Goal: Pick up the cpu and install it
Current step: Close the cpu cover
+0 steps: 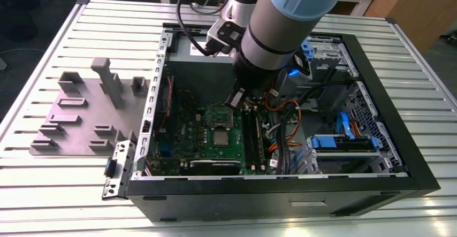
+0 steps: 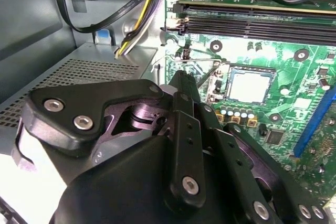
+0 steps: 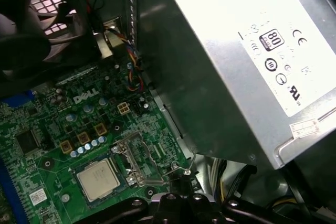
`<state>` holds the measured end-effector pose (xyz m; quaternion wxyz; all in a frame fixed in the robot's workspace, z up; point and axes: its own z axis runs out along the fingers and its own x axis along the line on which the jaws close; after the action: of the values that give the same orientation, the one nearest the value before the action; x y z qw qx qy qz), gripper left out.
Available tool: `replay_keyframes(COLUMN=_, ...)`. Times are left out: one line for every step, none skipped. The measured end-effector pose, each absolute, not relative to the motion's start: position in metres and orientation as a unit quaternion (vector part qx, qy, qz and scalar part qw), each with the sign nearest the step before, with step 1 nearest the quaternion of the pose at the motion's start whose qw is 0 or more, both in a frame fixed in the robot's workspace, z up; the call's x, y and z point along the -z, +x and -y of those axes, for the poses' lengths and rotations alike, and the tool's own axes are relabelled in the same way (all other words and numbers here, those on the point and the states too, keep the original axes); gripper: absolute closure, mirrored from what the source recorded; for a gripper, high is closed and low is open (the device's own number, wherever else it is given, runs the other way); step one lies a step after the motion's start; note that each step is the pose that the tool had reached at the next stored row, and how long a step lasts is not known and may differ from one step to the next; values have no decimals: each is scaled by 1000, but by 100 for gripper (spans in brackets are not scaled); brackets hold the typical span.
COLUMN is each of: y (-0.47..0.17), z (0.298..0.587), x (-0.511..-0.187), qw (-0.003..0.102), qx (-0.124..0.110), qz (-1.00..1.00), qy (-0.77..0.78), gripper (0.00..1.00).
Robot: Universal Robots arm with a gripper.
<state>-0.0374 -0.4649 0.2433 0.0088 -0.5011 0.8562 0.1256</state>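
The cpu (image 1: 220, 138), a small silvery square, lies flat in its socket on the green motherboard (image 1: 185, 135) inside the open computer case. Both wrist views show the cpu (image 2: 251, 87) (image 3: 97, 179), with the socket frame (image 3: 131, 156) swung up beside it. My gripper (image 1: 236, 99) hangs just above the board, a little beyond the socket and off the cpu. In the second wrist view the gripper (image 2: 181, 77) looks shut, with its tip close to the thin socket lever (image 2: 208, 72). I see nothing held between the fingers.
A grey power supply box with a white label (image 3: 236, 77) stands close beside the gripper. A black fan (image 3: 37, 19), memory slots (image 2: 252, 22), loose cables (image 2: 131, 3) and blue drive brackets (image 1: 343, 140) crowd the case. A grey fixture plate (image 1: 85, 114) lies on the slatted table.
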Motion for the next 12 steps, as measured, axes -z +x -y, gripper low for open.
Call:
replay_keyframes(y=-37, z=465, x=-243, qw=9, qx=-126, qz=-856, qy=-502, gripper=89)
replay_keyframes(y=-37, z=465, x=-243, qw=9, qx=-126, qz=-856, qy=-502, gripper=89)
replay_keyframes(y=-37, z=465, x=-243, qw=9, qx=-126, qz=-856, qy=-502, gripper=89)
replay_keyframes(y=-37, z=465, x=-243, qw=9, qx=-126, qz=-855, qy=-502, gripper=89)
replay_keyframes(y=-37, z=465, x=-243, qw=9, qx=-126, qz=-855, qy=-503, gripper=89)
replay_keyframes(y=-37, z=465, x=-243, qw=9, qx=-126, qz=-855, qy=-503, gripper=89)
replay_keyframes(y=-37, z=465, x=-243, qw=9, qx=-126, qz=-855, qy=-503, gripper=89)
replay_keyframes(y=-37, z=466, x=-243, qw=9, qx=-126, qz=-855, qy=-503, gripper=89)
replay_keyframes(y=-37, z=466, x=-243, qw=9, qx=-126, qz=-855, qy=-503, gripper=89)
replay_keyframes(y=-37, z=467, x=-243, qw=9, qx=-126, qz=-855, qy=-503, gripper=89)
replay_keyframes(y=-37, z=468, x=-243, qw=9, qx=-126, qz=-855, qy=-503, gripper=89)
replay_keyframes(y=-37, z=469, x=-243, qw=9, qx=-126, qz=-855, qy=-503, gripper=89)
